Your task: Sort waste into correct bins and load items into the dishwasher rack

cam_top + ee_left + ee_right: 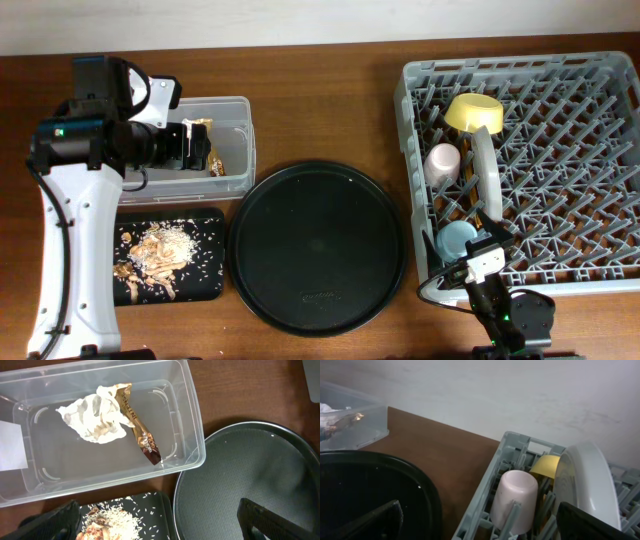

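Nearest the table's front edge we see the right gripper [480, 262] at the front-left corner of the dishwasher rack [580, 180], fingers spread wide, nothing between them. Far to its left, the shallow black tray [205, 282] holds the food scraps [160, 250]: rice-like crumbs plus brown bits. The large round black tray [315, 245] sits between that tray and the rack, just beside both.

Rack, left part, front to back:
- The blue cup [458, 238] comes first, just behind the right gripper.
- The pale plate [487, 170] stands on edge among the pegs.
- The pink cup [442, 163] is just left of the plate.
- The yellow bowl [472, 112] is farthest back, tipped on its side at the plate's far end.

Far left, the clear tub [243, 140] holds the crumpled paper wad [97, 420], with the gold-brown wrapper [140, 427] touching its right side. The left gripper [197, 148] hangs over the tub, fingers released and wide apart, holding nothing.
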Controlling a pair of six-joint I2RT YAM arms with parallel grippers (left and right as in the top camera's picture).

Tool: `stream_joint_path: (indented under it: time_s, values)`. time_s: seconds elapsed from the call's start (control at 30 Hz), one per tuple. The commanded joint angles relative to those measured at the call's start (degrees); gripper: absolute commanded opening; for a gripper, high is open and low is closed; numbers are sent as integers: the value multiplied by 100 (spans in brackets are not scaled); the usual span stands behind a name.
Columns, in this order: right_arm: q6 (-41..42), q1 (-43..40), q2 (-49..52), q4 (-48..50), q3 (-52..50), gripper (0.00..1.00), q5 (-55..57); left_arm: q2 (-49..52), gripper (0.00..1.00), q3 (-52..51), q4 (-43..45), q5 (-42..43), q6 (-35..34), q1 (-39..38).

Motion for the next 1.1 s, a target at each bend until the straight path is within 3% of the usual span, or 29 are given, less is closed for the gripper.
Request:
stream_joint_path:
  time_s: [0.0,0.53,0.7,0.8,0.93,1.07]
  values:
    - [46,-28,-50,-42,-26,99,114,-76,99,17,-2,17,-70,15]
    - [46,-31,-50,-42,-26,99,114,-72,99,-24,-4,15,-68,-2]
    - [46,-31,-50,-42,-26,99,114,-1309,99,-52,-4,15,-70,0]
    - [46,-28,-50,-42,-26,98,114,-2391,99,-603,-2,17,-70,0]
    - [46,-28,-50,-42,-26,99,114,-3923,100,-2006,125,-813,-48,0]
    - [46,-31,-50,-42,-26,99,114,-5622,100,-3971,382,-824,-28,0]
